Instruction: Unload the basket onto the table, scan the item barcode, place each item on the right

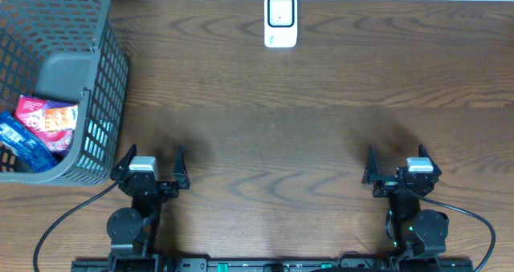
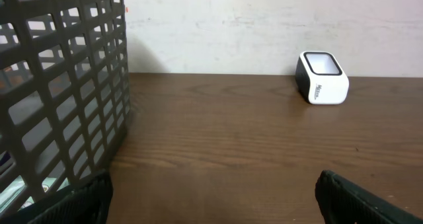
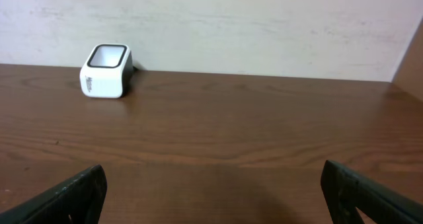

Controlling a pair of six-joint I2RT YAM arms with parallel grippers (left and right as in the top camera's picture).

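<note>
A white barcode scanner (image 1: 280, 20) with a pale window in a dark frame stands at the table's far edge; it also shows in the left wrist view (image 2: 322, 77) and the right wrist view (image 3: 105, 71). Snack packets, red (image 1: 46, 116) and blue (image 1: 24, 140), lie in the grey mesh basket (image 1: 100, 103) at the left. My left gripper (image 1: 151, 164) rests open near the front edge, just right of the basket. At the front right my right gripper (image 1: 395, 164) is open too. Both hold nothing.
The basket wall (image 2: 63, 85) fills the left of the left wrist view, close to that gripper's left finger. Black cables (image 1: 64, 224) curve outward from both grippers toward the front edge. A pale wall (image 3: 211, 26) stands behind the table.
</note>
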